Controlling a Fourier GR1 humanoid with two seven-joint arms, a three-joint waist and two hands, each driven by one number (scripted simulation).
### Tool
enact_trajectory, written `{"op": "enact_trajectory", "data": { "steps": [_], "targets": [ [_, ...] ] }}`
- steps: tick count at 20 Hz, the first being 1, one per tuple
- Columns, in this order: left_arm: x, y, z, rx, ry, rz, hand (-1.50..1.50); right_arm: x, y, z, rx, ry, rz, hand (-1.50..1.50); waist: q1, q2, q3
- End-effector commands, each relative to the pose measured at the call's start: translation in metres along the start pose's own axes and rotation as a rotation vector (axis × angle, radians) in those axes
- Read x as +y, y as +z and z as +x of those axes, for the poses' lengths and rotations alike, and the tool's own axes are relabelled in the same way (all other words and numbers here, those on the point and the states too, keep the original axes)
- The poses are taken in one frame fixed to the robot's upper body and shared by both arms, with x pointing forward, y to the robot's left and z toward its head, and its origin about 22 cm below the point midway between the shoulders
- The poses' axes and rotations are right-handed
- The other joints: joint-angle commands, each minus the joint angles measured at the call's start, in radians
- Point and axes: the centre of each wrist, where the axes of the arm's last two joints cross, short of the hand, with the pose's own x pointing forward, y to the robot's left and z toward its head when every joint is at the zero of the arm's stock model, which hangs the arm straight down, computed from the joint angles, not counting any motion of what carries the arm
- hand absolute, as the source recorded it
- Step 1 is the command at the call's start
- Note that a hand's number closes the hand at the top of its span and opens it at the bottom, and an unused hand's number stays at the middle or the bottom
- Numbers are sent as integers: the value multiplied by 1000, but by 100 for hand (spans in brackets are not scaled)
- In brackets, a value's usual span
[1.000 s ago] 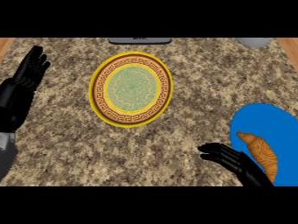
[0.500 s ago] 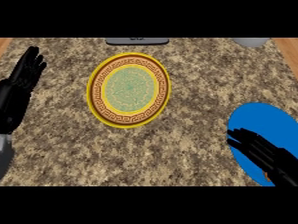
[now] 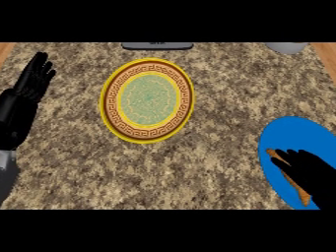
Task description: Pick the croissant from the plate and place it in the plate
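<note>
**Granite surface [image 3: 221, 88]: right hand over the croissant**

Risk: the croissant [image 3: 278, 158] is long and thin and sits near the 9 o'clock edge of the blue plate [image 3: 294, 130]. A grasp taken off its middle could tip it or push it onto the surface.

Position: the blue plate is at 4 o'clock. The right hand [image 3: 319, 177] covers most of the croissant, and only a strip shows along the hand's 9 o'clock side. Whether the hand has closed on it cannot be told.

The yellow plate [image 3: 147, 98] lies at 10 o'clock from the hand, well apart. The left hand [image 3: 28, 88] rests released at 9 o'clock.

Croissant [image 3: 292, 185] on blue plate [image 3: 294, 130], yellow plate [image 3: 109, 101] — apart
</note>
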Motion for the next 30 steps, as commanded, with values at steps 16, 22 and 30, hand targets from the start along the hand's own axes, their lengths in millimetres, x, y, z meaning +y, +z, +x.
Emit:
{"op": "enact_trajectory", "data": {
  "steps": [16, 22, 30],
  "targets": [
    [-12, 9, -13, -6, 5, -3, 0, 28, -53, 13, 305, 193, 133, -150, 8, 2, 5],
    [0, -4, -9, -15, 9, 4, 0, 43, -73, -8, 292, 164, 142, -150, 7, 3, 5],
    [-14, 0, -27, 6, -5, -6, 0, 63, -70, -36, 331, 178, 220, -150, 4, 3, 5]
  ]
}}
